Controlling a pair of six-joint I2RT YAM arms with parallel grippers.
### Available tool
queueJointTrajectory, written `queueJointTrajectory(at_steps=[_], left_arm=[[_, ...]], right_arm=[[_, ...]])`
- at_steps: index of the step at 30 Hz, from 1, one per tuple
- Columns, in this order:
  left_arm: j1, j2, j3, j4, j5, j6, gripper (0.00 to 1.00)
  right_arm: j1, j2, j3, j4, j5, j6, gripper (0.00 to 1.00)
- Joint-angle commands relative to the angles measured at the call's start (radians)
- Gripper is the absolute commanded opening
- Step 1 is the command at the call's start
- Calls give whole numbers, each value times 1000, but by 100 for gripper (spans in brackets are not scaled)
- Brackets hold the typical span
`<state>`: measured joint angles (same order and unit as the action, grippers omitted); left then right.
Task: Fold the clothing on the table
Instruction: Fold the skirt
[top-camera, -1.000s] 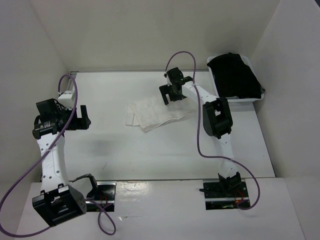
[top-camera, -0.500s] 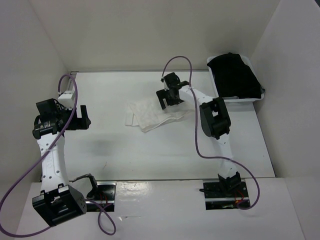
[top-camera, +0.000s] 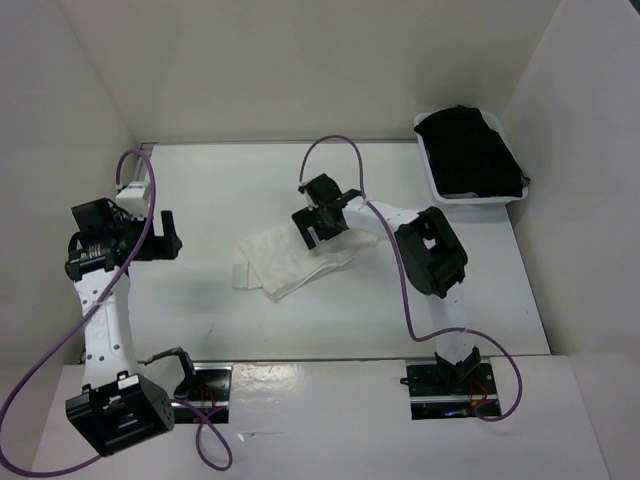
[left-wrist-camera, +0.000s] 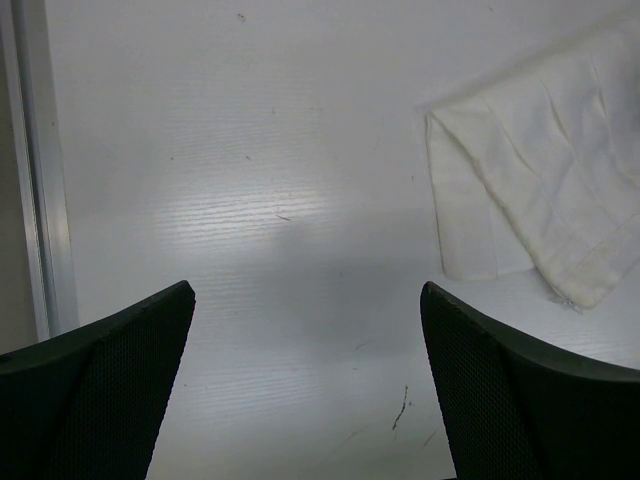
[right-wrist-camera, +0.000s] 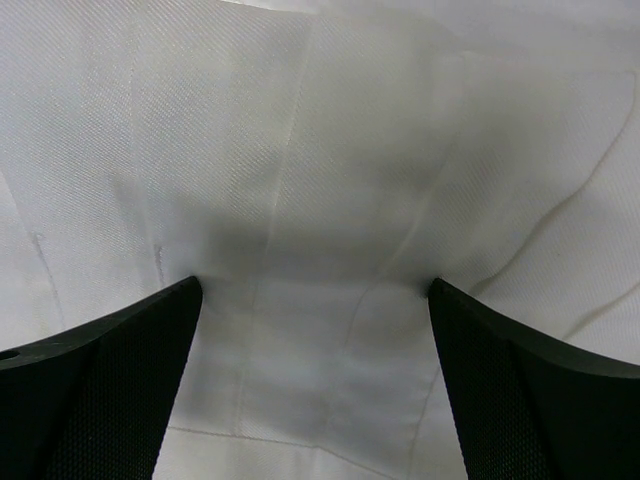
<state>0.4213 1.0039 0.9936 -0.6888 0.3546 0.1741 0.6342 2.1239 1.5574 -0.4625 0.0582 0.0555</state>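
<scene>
Slid the white skirt across the desk, farther from the bin of black garment than a second ago. Did it with the right hand riding on top, itself moved away from the bin. Shows fingers spread wide in the wrist view, tips down on cloth, nothing clamped. Left the left hand where it was, beyond the skirt from the bin, fingers also apart, empty. Reads as repositioning an already layered bundle toward the middle; likely squaring up for another fold.
</scene>
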Motion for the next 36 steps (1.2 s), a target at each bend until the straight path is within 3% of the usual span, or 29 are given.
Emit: queueJointTrajectory(at_steps=[1,4,9,17,23,29,36], left_arm=[[7,-24,-9,17,30,-7,99],[7,-33,-9,17,41,-7,99],[-24,-10,2,-1,102,30,99],[-315,234,59,47,67,97,99],[-365,442,121,114,142,169,99],[-268,697,183,114,334,248,99],[-279,894,275,104,420,280,99]], right_arm=[[16,-35,-33,-13,-37,24,98],[27,-35,-33,-13,-28,24,98],[27,-77,114,-105,-55,-11,98],[18,-208,386,-317,-164,-199,98],[-86,-326,189,-308,-204,-261,98],[-220,-453,52,-344,-239,-359,98],[-340,-547,-94,-335,-288,-381,98]])
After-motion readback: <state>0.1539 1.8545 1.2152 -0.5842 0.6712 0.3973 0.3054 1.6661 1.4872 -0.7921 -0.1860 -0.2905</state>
